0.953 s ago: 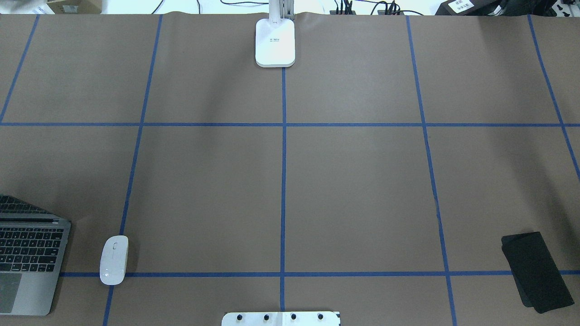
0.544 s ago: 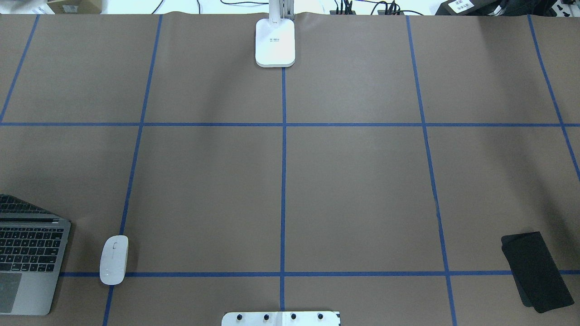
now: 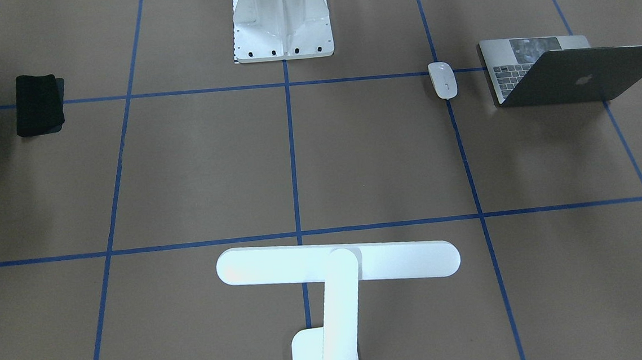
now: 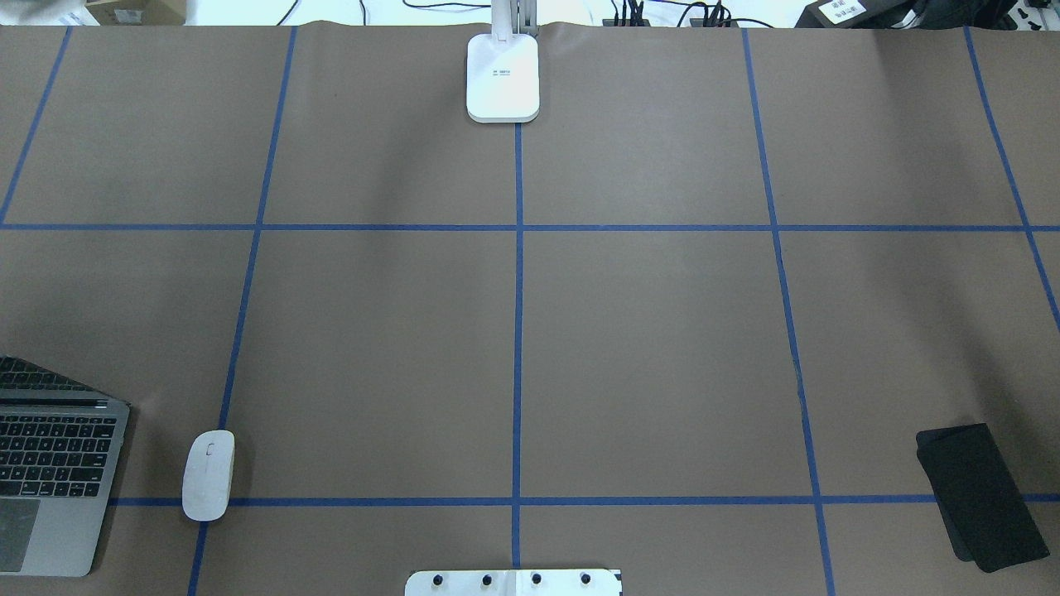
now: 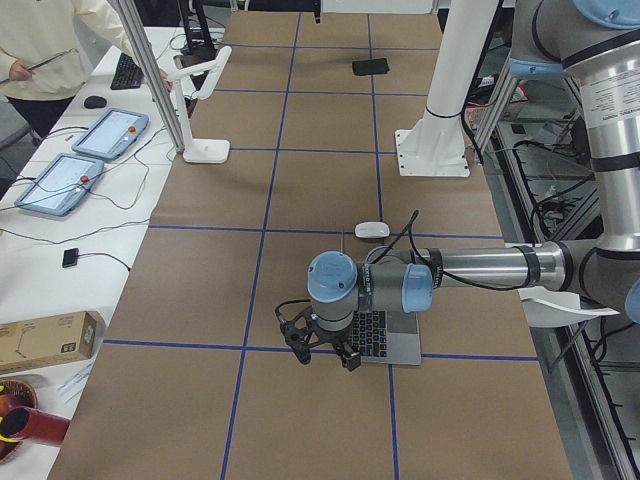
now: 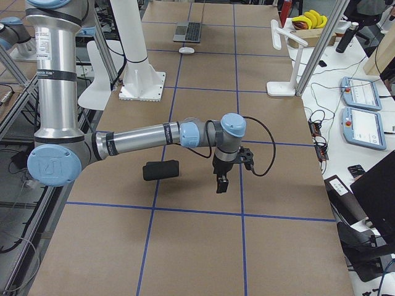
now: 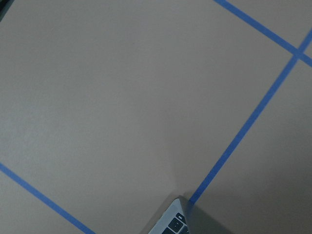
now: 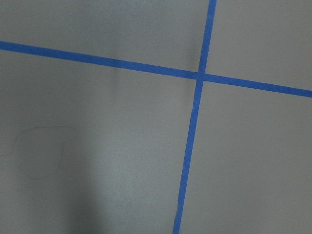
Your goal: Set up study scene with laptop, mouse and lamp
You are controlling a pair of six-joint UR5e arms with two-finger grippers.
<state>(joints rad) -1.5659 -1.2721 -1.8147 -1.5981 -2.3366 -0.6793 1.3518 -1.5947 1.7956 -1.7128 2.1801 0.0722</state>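
Note:
The laptop point(image 4: 50, 463) stands open at the table's near left corner, its lid with the logo facing the front camera point(image 3: 568, 72). The white mouse point(image 4: 208, 474) lies just to its right on a tape line. The white lamp point(image 3: 338, 263) stands at the far edge in the middle, its base point(image 4: 503, 79) on the centre line. My left gripper point(image 5: 322, 352) hovers over the table just beside the laptop point(image 5: 385, 335); it is open. My right gripper point(image 6: 222, 182) hovers beside a black pad; it is open.
The flat black pad point(image 4: 981, 497) lies at the near right. The white bolted pedestal point(image 3: 281, 19) stands at the robot's side in the middle. Blue tape lines grid the brown table. Tablets and cables lie on the side bench point(image 5: 60, 180).

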